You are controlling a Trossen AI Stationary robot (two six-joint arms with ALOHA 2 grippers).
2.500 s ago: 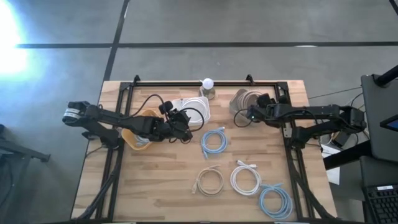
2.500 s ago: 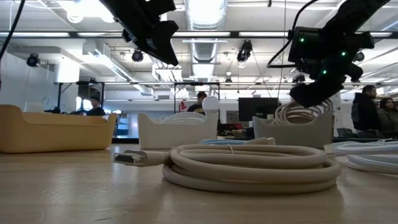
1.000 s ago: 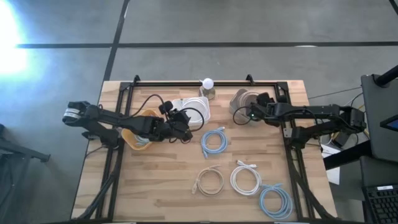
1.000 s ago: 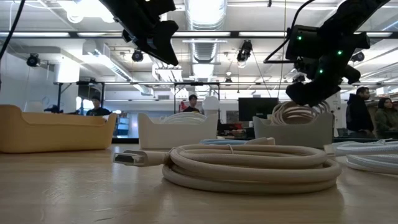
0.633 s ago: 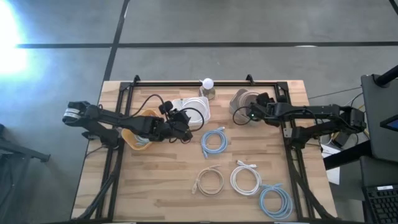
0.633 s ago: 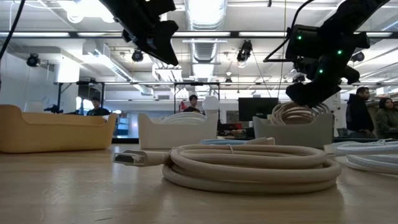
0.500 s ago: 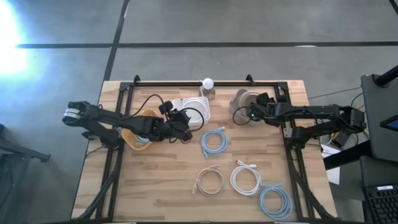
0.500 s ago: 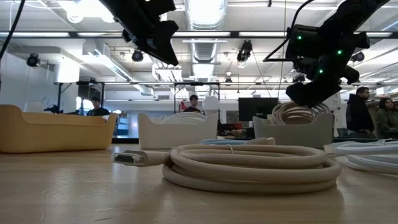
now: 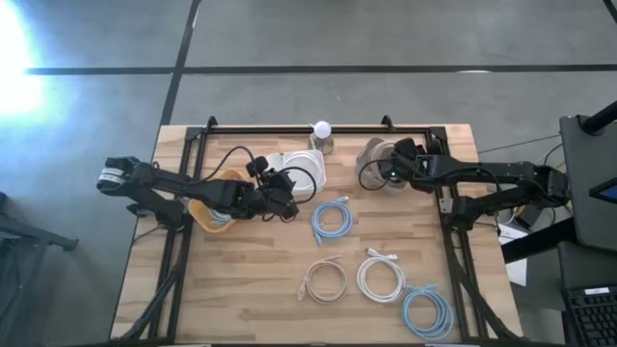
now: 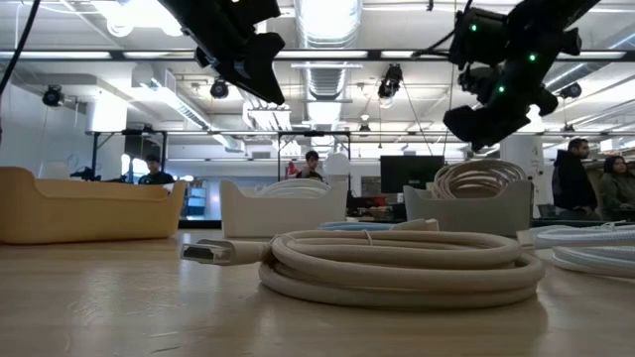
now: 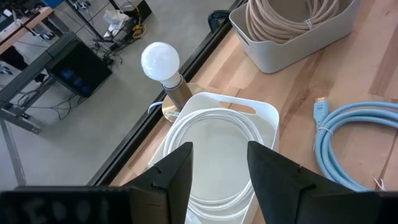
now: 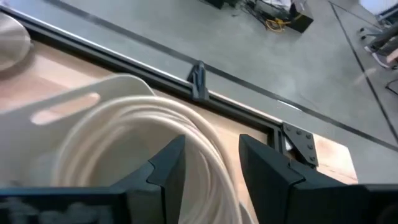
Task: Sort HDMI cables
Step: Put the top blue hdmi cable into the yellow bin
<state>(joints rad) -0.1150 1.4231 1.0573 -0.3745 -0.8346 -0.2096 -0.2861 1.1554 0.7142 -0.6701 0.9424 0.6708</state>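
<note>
hdmi cables lie in two groups on the wooden table (image 9: 231,280). four coils are loose on the boards: a light blue coil (image 9: 331,219) at the centre, a beige coil (image 9: 325,281) at 6 o'clock from it, a white coil (image 9: 382,278) just beside that at its 3 o'clock, and a second light blue coil (image 9: 426,313) at the 5 o'clock corner, touching the white one's edge. the others sit in bins along the far side: white cable in the white bin (image 9: 307,160), beige cable in the grey bin (image 9: 370,150) at its 3 o'clock, and a little light blue cable showing in the yellow bin (image 9: 200,214) at 9 o'clock, mostly hidden by the arm.

the right gripper (image 9: 390,162) hangs over the grey bin, its fingers (image 12: 168,168) apart with nothing between them, the beige coil directly below. the left gripper (image 9: 287,193) hovers beside the white bin, fingers (image 11: 174,171) spread and empty. a round white bulb (image 9: 321,128) stands at 12 o'clock of the white bin.
</note>
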